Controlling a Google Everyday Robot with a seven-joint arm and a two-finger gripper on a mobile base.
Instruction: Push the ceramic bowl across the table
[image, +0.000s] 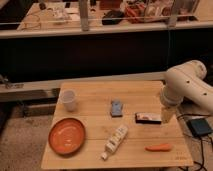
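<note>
The ceramic bowl is a wide, shallow orange dish lying at the front left of the light wooden plank table. My gripper hangs from the white arm over the table's right side, just right of a dark flat packet. It is far from the bowl, nearly a full table width to its right, and touches nothing that I can see.
A white cup stands at the back left. A small blue item lies mid-table, with the dark packet to its right. A white bottle lies at the front centre and an orange carrot at the front right. A dark wall and railing stand behind.
</note>
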